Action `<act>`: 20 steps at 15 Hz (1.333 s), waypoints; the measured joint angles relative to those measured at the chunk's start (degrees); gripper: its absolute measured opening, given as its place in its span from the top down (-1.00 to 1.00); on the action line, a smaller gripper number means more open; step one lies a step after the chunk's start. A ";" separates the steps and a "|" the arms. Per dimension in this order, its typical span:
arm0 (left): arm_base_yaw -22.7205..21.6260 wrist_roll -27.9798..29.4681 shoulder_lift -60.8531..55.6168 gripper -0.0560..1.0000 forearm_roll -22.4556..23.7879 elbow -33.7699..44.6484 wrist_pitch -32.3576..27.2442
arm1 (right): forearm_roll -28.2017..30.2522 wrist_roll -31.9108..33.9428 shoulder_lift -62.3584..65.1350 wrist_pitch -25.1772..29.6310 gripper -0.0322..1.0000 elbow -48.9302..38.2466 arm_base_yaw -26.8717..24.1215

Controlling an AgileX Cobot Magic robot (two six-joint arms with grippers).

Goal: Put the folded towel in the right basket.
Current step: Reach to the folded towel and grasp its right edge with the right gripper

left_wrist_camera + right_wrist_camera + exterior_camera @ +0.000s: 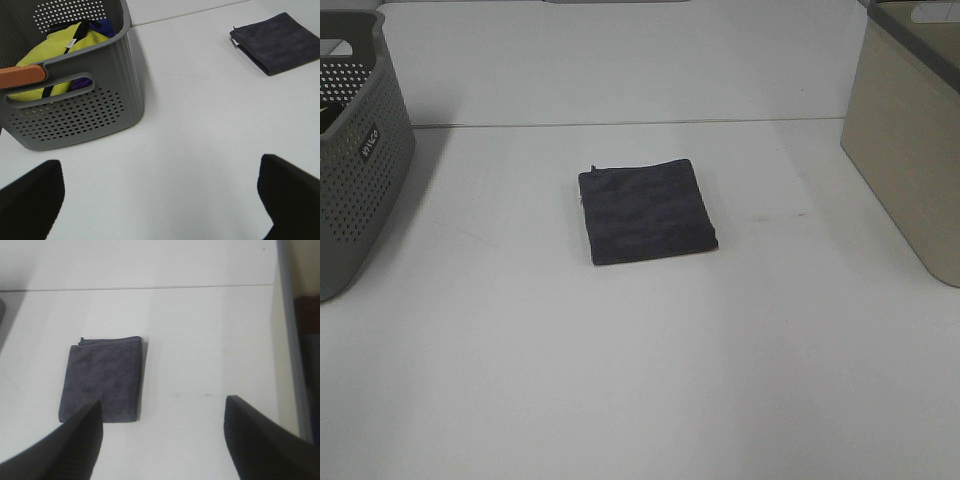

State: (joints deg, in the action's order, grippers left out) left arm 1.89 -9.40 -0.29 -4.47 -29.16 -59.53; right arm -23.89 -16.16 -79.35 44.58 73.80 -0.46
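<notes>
A dark grey folded towel (647, 211) lies flat in the middle of the white table. It also shows in the left wrist view (277, 43) and in the right wrist view (103, 379). The right basket (914, 140) is beige and stands at the table's right edge; its rim shows in the right wrist view (291, 335). Neither arm appears in the exterior view. My left gripper (160, 200) is open and empty, far from the towel. My right gripper (165, 440) is open and empty, with the towel a little ahead of one finger.
A grey perforated basket (355, 150) stands at the left edge. In the left wrist view this grey basket (75, 112) holds yellow and blue cloth (55, 52).
</notes>
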 joint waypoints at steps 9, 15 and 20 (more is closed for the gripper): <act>0.00 0.00 0.00 -0.97 0.00 0.00 0.00 | -3.67 -4.64 -27.27 2.75 -0.31 11.97 11.80; 0.00 0.00 0.00 -0.97 0.00 0.00 0.00 | -7.91 -4.01 -45.55 13.18 -0.31 24.06 11.86; 0.00 0.00 0.00 -0.97 0.00 0.00 0.00 | -9.28 -3.67 -57.24 17.30 -0.31 34.95 11.86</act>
State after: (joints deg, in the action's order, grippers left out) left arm 1.89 -9.40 -0.29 -4.47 -29.16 -59.53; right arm -33.17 -19.82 -136.59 61.88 108.75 11.40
